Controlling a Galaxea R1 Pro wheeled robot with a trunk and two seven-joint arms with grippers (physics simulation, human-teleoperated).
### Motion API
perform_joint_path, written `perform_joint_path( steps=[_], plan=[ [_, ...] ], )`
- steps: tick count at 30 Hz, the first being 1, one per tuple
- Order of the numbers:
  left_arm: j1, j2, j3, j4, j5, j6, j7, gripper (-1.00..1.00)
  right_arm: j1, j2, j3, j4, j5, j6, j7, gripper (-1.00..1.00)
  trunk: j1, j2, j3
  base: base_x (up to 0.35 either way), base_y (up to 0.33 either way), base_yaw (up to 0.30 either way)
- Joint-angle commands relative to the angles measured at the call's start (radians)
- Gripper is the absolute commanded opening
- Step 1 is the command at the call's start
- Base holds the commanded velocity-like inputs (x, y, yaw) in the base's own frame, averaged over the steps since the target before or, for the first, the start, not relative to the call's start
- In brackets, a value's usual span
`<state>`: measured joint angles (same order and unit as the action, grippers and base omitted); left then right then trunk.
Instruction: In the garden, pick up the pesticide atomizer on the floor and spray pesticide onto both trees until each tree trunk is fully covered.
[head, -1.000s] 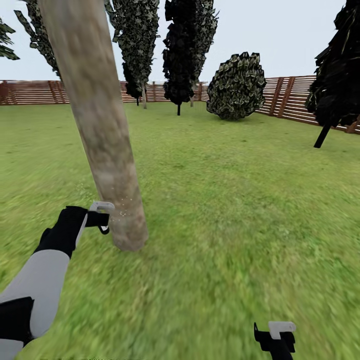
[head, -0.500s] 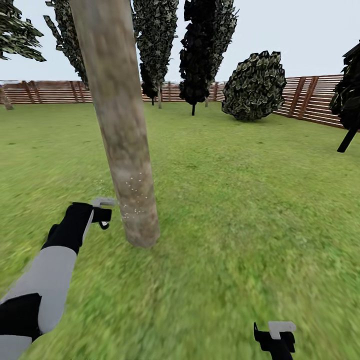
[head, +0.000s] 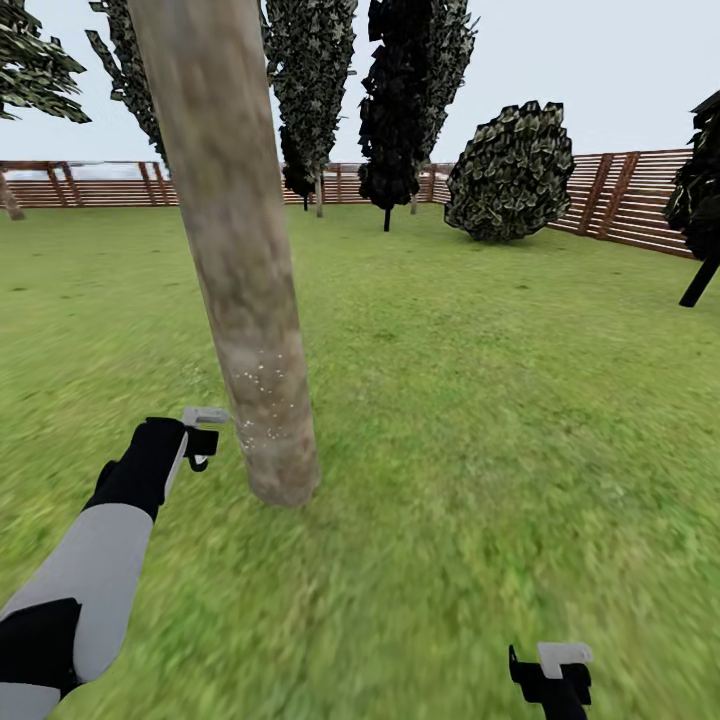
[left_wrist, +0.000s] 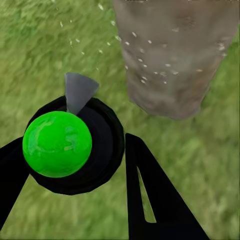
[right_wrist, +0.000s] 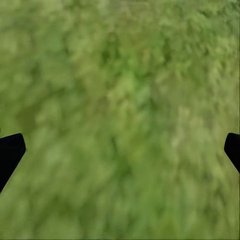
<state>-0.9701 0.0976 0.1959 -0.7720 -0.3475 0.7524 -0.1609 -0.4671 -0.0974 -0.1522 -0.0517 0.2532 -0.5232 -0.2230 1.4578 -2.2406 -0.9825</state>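
At the near right edge of the head view the right gripper hangs low over the grass; its own camera shows two dark fingertips far apart at the frame edges with nothing between them, so it is wide open and empty, just as it was a second ago

On the left, the left gripper holds the atomizer: the wrist camera shows the black fingers clamped either side of the round black body with its green cap, and the grey nozzle aimed at the foot of the tree trunk. Over the last second the arm has shifted slightly while the whole view has swung, so the trunk now stands nearer the middle of the picture; most of that is camera movement. The real change is on the bark: the pale specks of spray sit a little higher and more to the front of the trunk than they did, with droplets also hanging in the air beside it

That suggests spraying is underway on this first trunk, but only a small low patch looks speckled, so most of its height seems uncovered. Aiming higher up the trunk and round its other sides is probably what comes next

Beyond, dark bushy trees and a round shrub stand before the slatted fence
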Motion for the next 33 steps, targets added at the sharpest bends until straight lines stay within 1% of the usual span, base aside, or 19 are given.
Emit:
perform_joint_path(
  steps=[1,2,4,8,12,18,33],
  plan=[
    [0.003,0.000,0.002,-0.001,-0.010,0.003,-0.009,-1.00,-0.001,0.000,-0.007,0.001,0.011,-0.003,-0.004,1.00,0.000,0.000,-0.001,0.168,0.069,0.000],
    [0.006,0.000,0.002,0.000,-0.010,0.002,-0.009,-1.00,-0.001,0.001,-0.007,0.001,0.011,-0.003,-0.004,1.00,0.000,0.000,-0.001,0.108,0.044,0.009],
    [0.048,-0.006,0.001,-0.002,-0.009,0.000,-0.009,-1.00,-0.001,0.002,-0.007,0.001,0.011,-0.003,-0.004,1.00,0.000,0.000,-0.001,0.027,0.011,0.190],
    [0.067,-0.008,0.003,-0.001,-0.008,-0.002,-0.009,-1.00,-0.001,0.004,-0.007,0.001,0.011,-0.003,-0.004,1.00,0.000,0.000,-0.001,0.006,0.002,0.258],
    [0.069,-0.008,0.003,0.000,-0.008,-0.002,-0.008,-1.00,-0.001,0.004,-0.007,0.001,0.011,-0.003,-0.004,1.00,0.000,0.000,-0.001,0.087,-0.118,0.147],
    [0.070,-0.012,0.002,0.000,-0.007,-0.002,-0.008,-1.00,-0.001,0.004,-0.007,0.001,0.011,-0.003,-0.004,1.00,0.000,0.000,-0.001,0.046,-0.261,0.007],
    [0.072,-0.011,0.005,0.006,-0.007,-0.002,-0.008,-1.00,-0.001,0.001,-0.007,0.002,0.011,-0.003,-0.004,1.00,0.000,0.000,-0.001,0.000,-0.276,0.000]
  ],
)
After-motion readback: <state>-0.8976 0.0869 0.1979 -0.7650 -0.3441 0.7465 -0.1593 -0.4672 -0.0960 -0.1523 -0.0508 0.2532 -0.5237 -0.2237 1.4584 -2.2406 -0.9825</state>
